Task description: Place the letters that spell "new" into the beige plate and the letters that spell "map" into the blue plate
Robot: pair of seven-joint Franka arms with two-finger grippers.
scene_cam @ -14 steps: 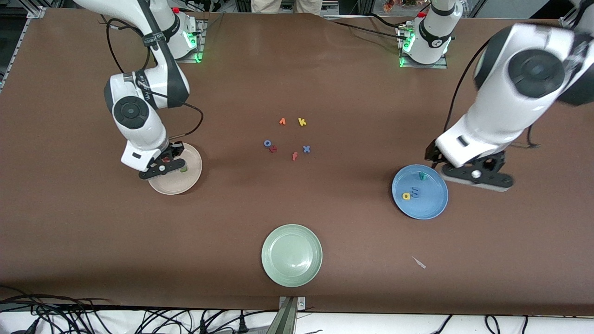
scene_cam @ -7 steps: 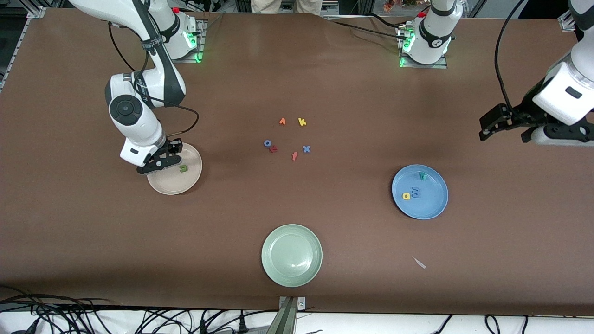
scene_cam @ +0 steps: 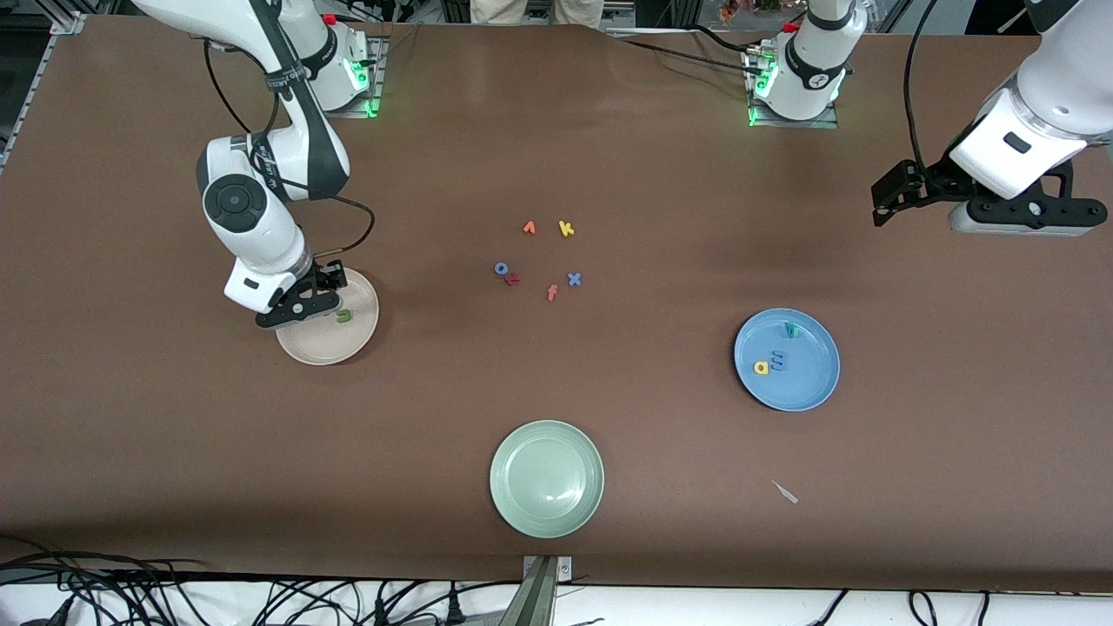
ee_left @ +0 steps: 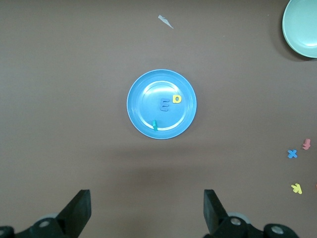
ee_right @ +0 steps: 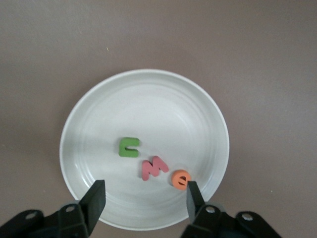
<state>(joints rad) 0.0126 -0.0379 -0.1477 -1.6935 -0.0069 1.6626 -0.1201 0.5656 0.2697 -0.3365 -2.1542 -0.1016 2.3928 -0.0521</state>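
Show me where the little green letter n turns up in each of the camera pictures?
Front view: green n lies in the beige plate, beside the right end effector.
Left wrist view: not in it.
Right wrist view: green n lies mid-plate, beside the pinkish-red w.
Shared landmark: the beige plate.

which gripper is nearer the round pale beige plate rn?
Right. The right gripper hangs open directly over the round pale beige plate, which holds the green n, pinkish-red w and orange e. The left gripper is open, up over bare table at the left arm's end.
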